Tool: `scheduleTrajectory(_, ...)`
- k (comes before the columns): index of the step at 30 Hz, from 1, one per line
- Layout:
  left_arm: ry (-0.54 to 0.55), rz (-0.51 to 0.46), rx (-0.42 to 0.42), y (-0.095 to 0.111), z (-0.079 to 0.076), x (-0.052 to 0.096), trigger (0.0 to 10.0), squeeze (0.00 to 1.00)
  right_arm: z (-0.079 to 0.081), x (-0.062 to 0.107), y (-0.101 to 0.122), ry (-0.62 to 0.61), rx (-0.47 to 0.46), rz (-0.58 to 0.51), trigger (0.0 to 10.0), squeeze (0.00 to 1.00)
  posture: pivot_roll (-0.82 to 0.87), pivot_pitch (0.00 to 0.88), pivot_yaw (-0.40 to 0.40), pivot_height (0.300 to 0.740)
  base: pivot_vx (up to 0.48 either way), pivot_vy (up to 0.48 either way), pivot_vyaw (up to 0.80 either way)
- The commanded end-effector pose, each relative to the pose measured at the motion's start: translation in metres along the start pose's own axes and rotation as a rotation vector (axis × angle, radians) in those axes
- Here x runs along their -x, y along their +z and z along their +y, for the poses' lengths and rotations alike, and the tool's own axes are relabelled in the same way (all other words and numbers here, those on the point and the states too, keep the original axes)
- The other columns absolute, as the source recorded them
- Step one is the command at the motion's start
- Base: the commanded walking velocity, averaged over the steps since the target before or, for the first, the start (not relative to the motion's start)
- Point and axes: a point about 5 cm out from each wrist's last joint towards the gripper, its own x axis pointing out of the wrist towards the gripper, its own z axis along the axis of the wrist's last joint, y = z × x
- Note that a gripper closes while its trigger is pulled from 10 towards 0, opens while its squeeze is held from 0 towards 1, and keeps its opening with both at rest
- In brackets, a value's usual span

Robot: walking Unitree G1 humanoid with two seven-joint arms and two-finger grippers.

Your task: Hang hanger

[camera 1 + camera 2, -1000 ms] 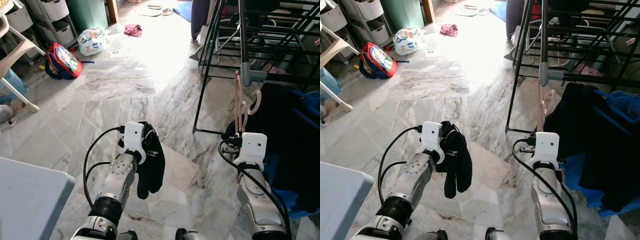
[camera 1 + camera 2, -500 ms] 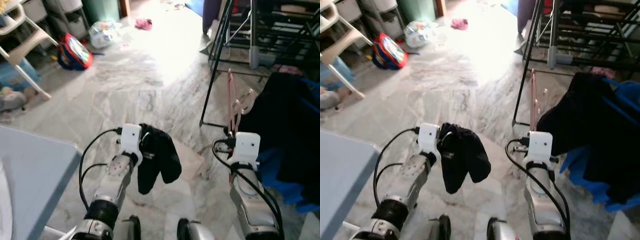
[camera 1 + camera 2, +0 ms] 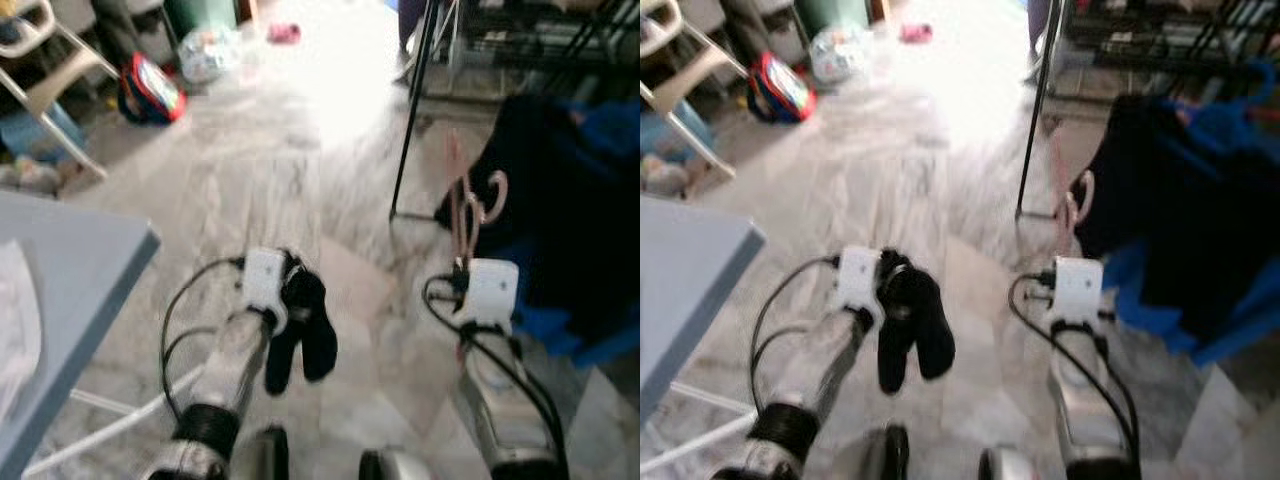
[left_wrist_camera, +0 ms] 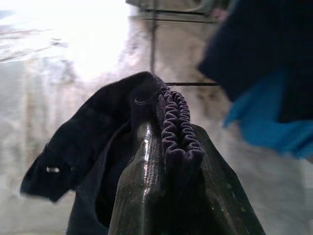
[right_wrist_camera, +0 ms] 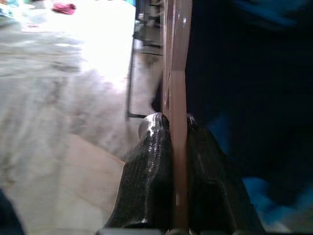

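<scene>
Head view: rack [image 3: 420, 60] by hanger [image 3: 470, 205]

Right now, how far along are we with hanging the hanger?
Done: the right gripper is shut on the pink hanger, and the left gripper holds a dark garment. In hand: the hanger is held upright near the black drying rack. Left: hooking it on a rail; it hangs on nothing yet.

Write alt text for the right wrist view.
The right gripper has its two black fingers shut on a thin pinkish-brown hanger that runs straight up between them. Behind it hang dark clothing and a black rack leg over pale marble floor.
</scene>
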Motion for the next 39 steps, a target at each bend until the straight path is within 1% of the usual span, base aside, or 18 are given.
scheduleTrajectory(1,0.032,-0.007,-0.014,0.001,0.013,0.004,10.0,0.00,0.006,0.004,-0.003,0.025,-0.013,0.007,10.0,0.00,0.02,0.190,0.025,0.740,-0.364,0.000,0.00)
scheduleTrajectory(3,0.036,-0.002,-0.013,-0.001,0.014,0.005,10.0,0.00,0.006,0.004,-0.003,0.029,-0.013,0.007,10.0,0.00,0.02,0.192,0.021,0.740,-0.362,0.000,0.00)
scheduleTrajectory(5,0.070,0.039,-0.001,-0.015,0.020,0.011,10.0,0.00,0.007,0.007,-0.005,0.070,-0.007,0.012,10.0,0.00,0.01,0.193,0.011,0.740,-0.362,0.000,0.00)
scheduleTrajectory(9,0.087,0.057,0.004,-0.022,0.021,0.015,10.0,0.00,0.008,0.008,-0.008,0.090,0.000,0.021,10.0,0.00,0.01,0.188,0.006,0.740,-0.361,0.000,0.00)
scheduleTrajectory(10,0.101,0.069,0.013,-0.028,0.022,0.017,10.0,0.00,0.009,0.009,-0.010,0.104,0.001,0.031,10.0,0.00,0.01,0.164,0.005,0.740,-0.349,0.000,0.00)
scheduleTrajectory(12,0.122,0.086,0.024,-0.034,0.024,0.019,10.0,0.00,0.012,0.010,-0.013,0.124,0.004,0.037,10.0,0.00,0.00,0.152,0.003,0.740,-0.345,0.000,0.00)
scheduleTrajectory(15,0.121,0.090,0.023,-0.036,0.023,0.020,10.0,0.00,0.014,0.009,-0.013,0.136,0.001,0.040,10.0,0.00,0.01,0.131,-0.004,0.740,-0.336,0.000,0.00)
scheduleTrajectory(16,0.123,0.092,0.021,-0.037,0.023,0.019,10.0,0.00,0.016,0.008,-0.013,0.151,0.002,0.041,10.0,0.00,0.02,0.105,-0.018,0.740,-0.304,0.000,0.00)
scheduleTrajectory(20,0.139,0.072,0.021,-0.033,0.024,0.014,10.0,0.00,0.020,0.003,-0.011,0.197,0.017,0.038,10.0,0.00,0.03,0.072,-0.035,0.740,-0.139,0.000,0.00)
scheduleTrajectory(22,0.143,0.071,0.021,-0.032,0.025,0.013,10.0,0.00,0.020,0.001,-0.011,0.203,0.019,0.036,10.0,0.00,0.03,0.069,-0.037,0.740,0.000,0.000,0.00)
scheduleTrajectory(24,0.154,0.061,0.012,-0.028,0.028,0.010,10.0,0.00,0.022,-0.005,-0.006,0.218,0.025,0.024,10.0,0.00,0.04,0.062,-0.038,0.740,0.000,0.000,0.00)
scheduleTrajectory(28,0.151,0.046,-0.013,-0.027,0.033,0.010,10.0,0.00,0.023,-0.008,-0.005,0.219,0.023,0.016,10.0,0.00,0.04,0.063,-0.030,0.740,0.000,0.000,0.00)
scheduleTrajectory(30,0.148,0.045,-0.013,-0.027,0.034,0.010,10.0,0.00,0.024,-0.008,-0.005,0.220,0.022,0.016,10.0,0.00,0.04,0.065,-0.026,0.740,0.000,0.000,0.00)
scheduleTrajectory(34,0.105,0.024,-0.036,-0.023,0.035,0.010,10.0,0.00,0.029,-0.005,-0.007,0.225,0.018,0.017,10.0,0.00,0.03,0.082,-0.006,0.740,0.000,0.000,0.00)
scheduleTrajectory(36,0.076,-0.010,-0.066,-0.018,0.035,0.009,10.0,0.00,0.031,-0.002,-0.010,0.225,0.016,0.021,10.0,0.00,0.03,0.095,0.006,0.740,0.000,0.000,0.00)
scheduleTrajectory(39,0.077,-0.038,-0.103,-0.014,0.036,0.008,10.0,0.00,0.030,-0.001,-0.011,0.216,0.013,0.023,10.0,0.00,0.02,0.107,0.016,0.740,0.000,0.000,0.00)
